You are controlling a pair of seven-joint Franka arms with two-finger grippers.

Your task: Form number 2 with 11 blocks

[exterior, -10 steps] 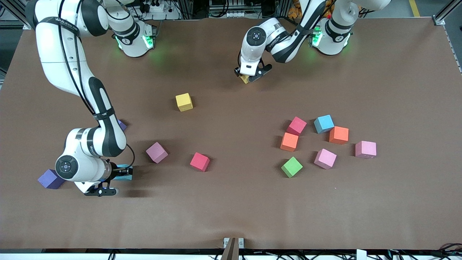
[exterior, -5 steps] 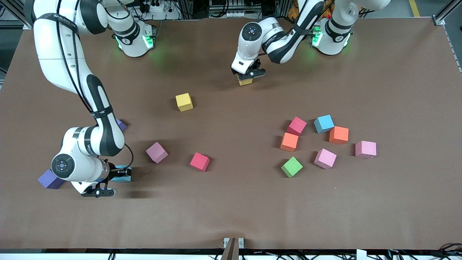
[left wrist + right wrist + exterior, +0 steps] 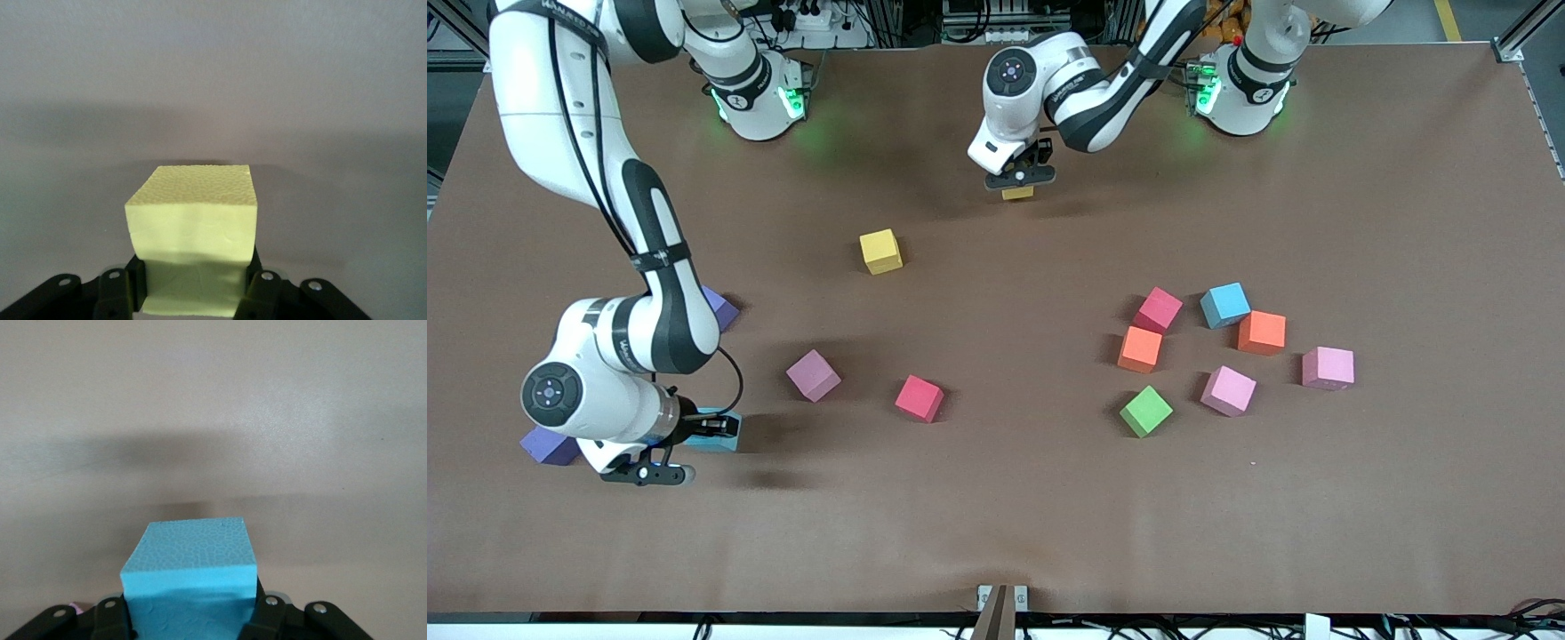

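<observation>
My left gripper (image 3: 1016, 182) is shut on a yellow block (image 3: 1016, 192) over the table near the arms' bases; in the left wrist view the block (image 3: 193, 220) sits between the fingers (image 3: 263, 293). My right gripper (image 3: 694, 433) is shut on a blue block (image 3: 719, 430) low over the right arm's end; the right wrist view shows that block (image 3: 190, 577) pinched. Loose blocks lie scattered: yellow (image 3: 880, 251), mauve (image 3: 813, 374), red (image 3: 919, 397), and two purple (image 3: 549, 446) (image 3: 720, 308). No number 2 is in view.
A cluster sits toward the left arm's end: red (image 3: 1158, 309), blue (image 3: 1224, 304), two orange (image 3: 1140, 348) (image 3: 1262, 332), green (image 3: 1145, 411), two pink (image 3: 1228, 390) (image 3: 1328, 368). A small bracket (image 3: 1002, 597) marks the table's near edge.
The left gripper has closed on the yellow block and carried it toward the right arm's end. The right gripper has risen a little with the blue block.
</observation>
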